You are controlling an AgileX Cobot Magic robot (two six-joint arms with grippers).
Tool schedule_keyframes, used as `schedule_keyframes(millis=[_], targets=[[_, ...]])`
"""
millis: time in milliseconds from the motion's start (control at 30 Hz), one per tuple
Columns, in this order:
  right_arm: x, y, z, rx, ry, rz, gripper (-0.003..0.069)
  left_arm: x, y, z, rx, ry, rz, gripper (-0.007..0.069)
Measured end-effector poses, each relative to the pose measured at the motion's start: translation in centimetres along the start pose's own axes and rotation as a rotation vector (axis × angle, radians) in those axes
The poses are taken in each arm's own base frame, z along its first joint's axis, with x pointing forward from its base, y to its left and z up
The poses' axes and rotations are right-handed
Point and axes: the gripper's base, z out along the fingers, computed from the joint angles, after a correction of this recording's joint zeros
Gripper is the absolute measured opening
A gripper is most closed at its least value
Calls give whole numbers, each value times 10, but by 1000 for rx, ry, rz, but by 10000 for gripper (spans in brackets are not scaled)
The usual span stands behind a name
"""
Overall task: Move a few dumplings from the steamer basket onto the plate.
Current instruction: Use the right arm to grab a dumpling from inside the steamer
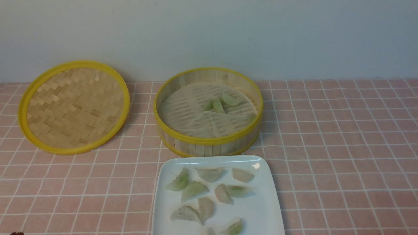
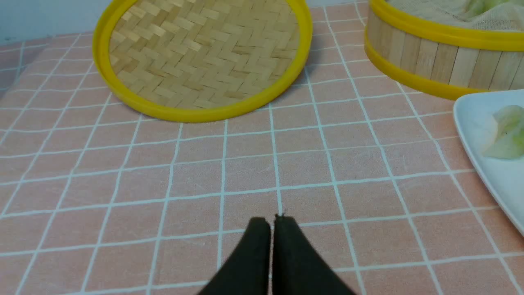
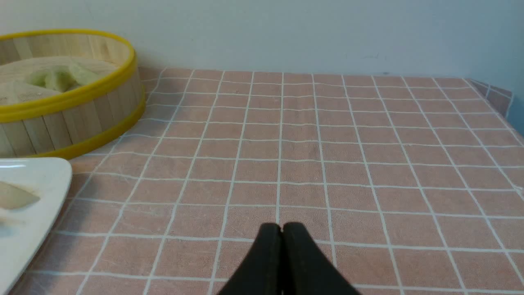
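A few dumplings (image 1: 218,106) lie on the liner inside the steamer basket (image 1: 209,143); several more lie on the plate (image 1: 261,209), just in front of the basket. The left pincer (image 2: 272,221) and right pincer (image 3: 281,227) are both closed tip to tip and empty. They are over the bare table (image 1: 343,147), one on either side of the basket.

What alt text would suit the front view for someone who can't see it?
A white square plate holding several pale green dumplings sits nearest the camera on a pink checked tablecloth. Just behind it stands a round bamboo steamer basket with a few more inside, and a woven lid lies to its left.
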Motion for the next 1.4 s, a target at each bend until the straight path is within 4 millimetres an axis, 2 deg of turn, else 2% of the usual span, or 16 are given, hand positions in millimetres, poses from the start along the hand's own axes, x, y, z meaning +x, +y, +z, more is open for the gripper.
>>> schedule_keyframes(millis=[900,1033,1167,1400], targets=[[-1,0,0,-4,-9,23,-15,0,0,0,0,0,0,-6],[-8,3,0,-49,-102,269,-15,0,0,0,0,0,0,-6],[-25,0,-3,-101,-296,652,-15,0,0,0,0,0,0,-6],[-37,-10,-8,-109,-462,929,-15,0,0,0,0,0,0,-6]])
